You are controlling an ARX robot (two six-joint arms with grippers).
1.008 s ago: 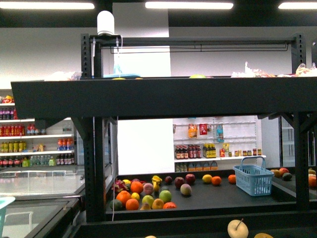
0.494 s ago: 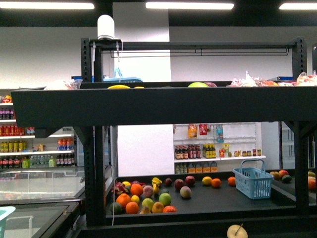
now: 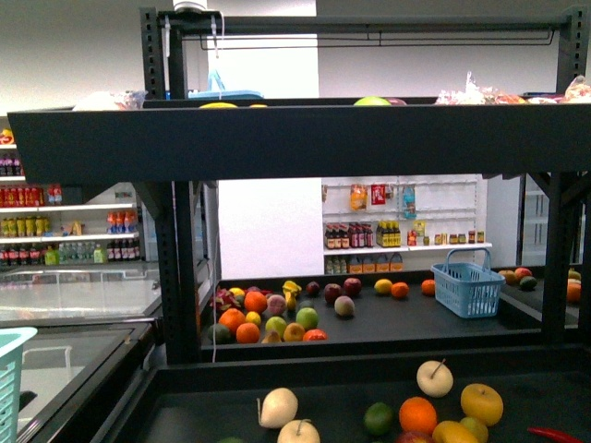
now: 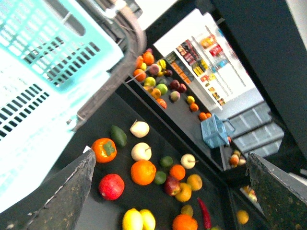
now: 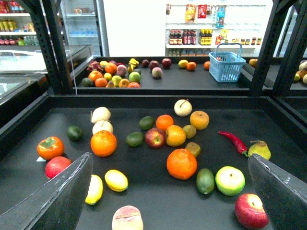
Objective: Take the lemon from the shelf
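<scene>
Just ahead of right tool [image 5: 169, 158] — lemon [image 5: 116, 180]

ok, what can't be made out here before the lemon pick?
Right wrist view: the lemon shows whole; a pale fruit is cut by the bottom edge.
Left wrist view: the bottom edge cuts two yellow fruits; cannot tell whether either is the lemon.
Front view: the top tier's rim hides its contents; only fruit tops show.
Front view: the bottom edge cuts the near tray, so no lemon shows.
Wall-shelf bottle labels: too small.
</scene>
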